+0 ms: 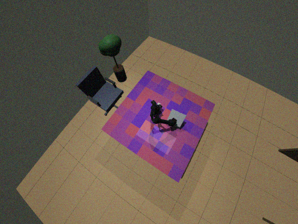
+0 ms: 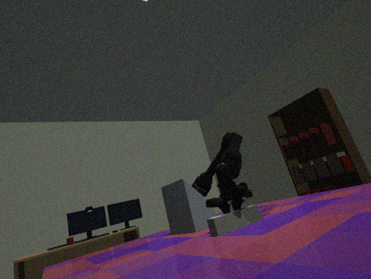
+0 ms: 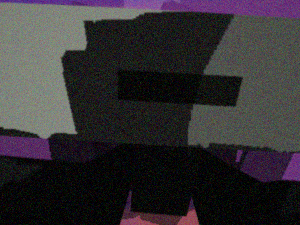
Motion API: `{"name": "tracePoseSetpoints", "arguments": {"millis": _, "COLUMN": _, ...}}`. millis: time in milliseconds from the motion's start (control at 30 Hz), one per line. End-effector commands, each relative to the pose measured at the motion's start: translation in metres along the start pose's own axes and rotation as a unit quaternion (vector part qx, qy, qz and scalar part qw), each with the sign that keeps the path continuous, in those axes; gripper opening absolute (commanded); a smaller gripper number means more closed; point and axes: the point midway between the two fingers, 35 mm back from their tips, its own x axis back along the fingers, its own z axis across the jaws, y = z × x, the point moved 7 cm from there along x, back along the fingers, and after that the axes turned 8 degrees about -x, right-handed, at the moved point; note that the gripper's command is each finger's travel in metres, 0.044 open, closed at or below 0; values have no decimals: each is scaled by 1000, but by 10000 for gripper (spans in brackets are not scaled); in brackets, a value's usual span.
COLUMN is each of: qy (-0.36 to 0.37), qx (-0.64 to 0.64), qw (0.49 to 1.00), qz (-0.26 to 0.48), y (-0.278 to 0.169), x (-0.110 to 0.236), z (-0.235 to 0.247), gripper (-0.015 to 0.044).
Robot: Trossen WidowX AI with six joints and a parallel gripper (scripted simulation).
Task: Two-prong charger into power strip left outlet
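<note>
Wrist view: gripper (image 3: 159, 199) fingertips cut off by lower edge | charger (image 3: 159, 191) prongs hidden in shadow | top view: power strip too small to tell

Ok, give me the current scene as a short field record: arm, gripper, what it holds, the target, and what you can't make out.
arm: dark arm bent forward from its pale base block on the purple-pink checkered mat
gripper: gripper shut on a dark blocky object, presumably the charger
target: grey upright box in front of the arm; a pale grey face fills the wrist view behind the held object
prongs, outlets: cannot tell, too dark
contact with the grey face: cannot tell
</note>
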Motion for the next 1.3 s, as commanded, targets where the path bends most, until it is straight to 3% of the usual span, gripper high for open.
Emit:
{"name": "tracePoseSetpoints", "arguments": {"millis": 0, "qy": 0, "qx": 16, "qw": 1000, "qz": -14, "y": 9, "x": 1, "z": 4, "gripper": 0}}
{"name": "tracePoseSetpoints", "arguments": {"millis": 1267, "qy": -1, "qx": 16, "qw": 1000, "qz": -14, "y": 5, "x": 3, "z": 3, "gripper": 0}}
